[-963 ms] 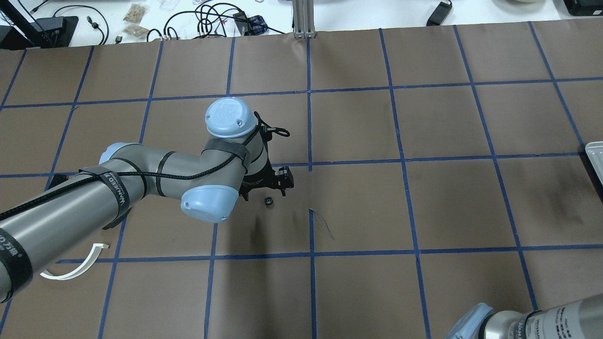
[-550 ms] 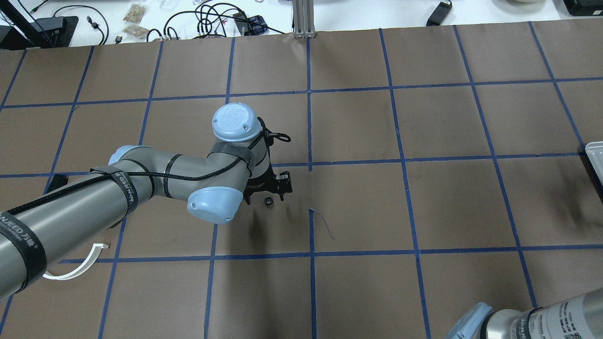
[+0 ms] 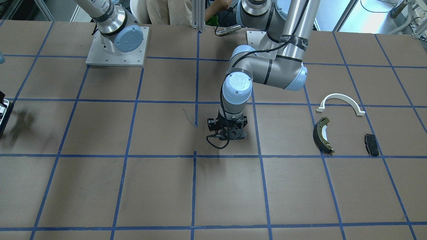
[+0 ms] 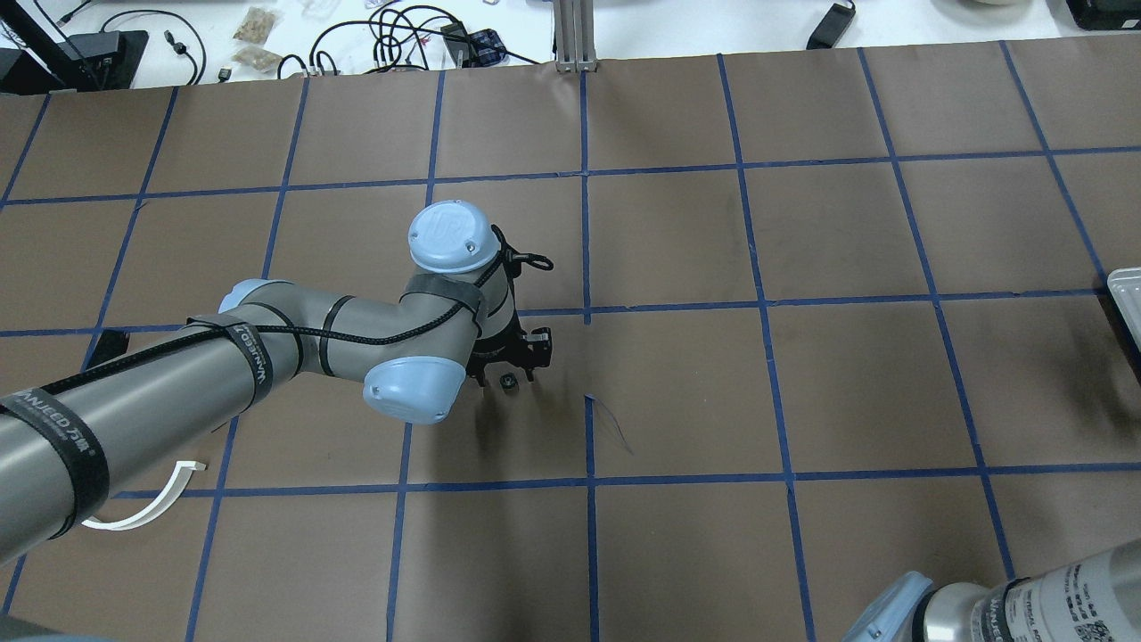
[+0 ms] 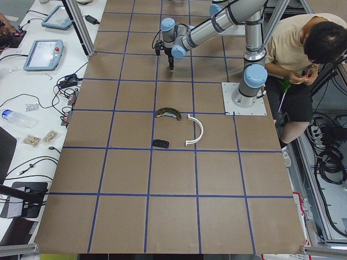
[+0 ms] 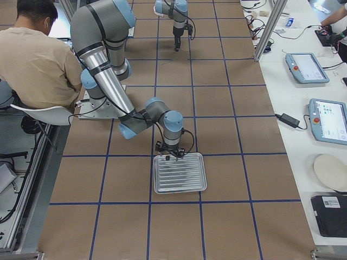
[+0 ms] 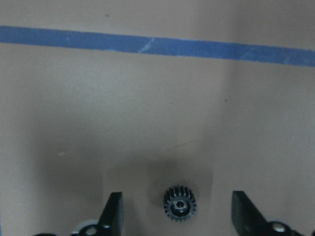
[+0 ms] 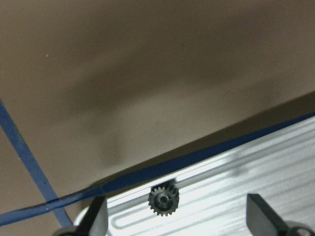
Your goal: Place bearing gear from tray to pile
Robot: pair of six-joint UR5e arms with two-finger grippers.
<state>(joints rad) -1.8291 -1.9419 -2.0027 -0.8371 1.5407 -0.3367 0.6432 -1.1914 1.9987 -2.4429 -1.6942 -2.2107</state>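
A small black bearing gear lies on the brown table between the open fingers of my left gripper. In the overhead view this gear sits just below the left gripper. A second gear rests on the rim of the silvery tray, between the open fingers of my right gripper. The pile is apart, on my left: a white half-ring bracket, an olive brake shoe and a black pad.
The tray lies at the table's right end, with the right gripper over its near edge. Blue tape lines grid the brown table. A seated person is behind the robot's base. Cables and tablets lie past the far edge.
My left arm has come straight down over the gear on the table, so the gripper now straddles it. The gear itself has not moved.
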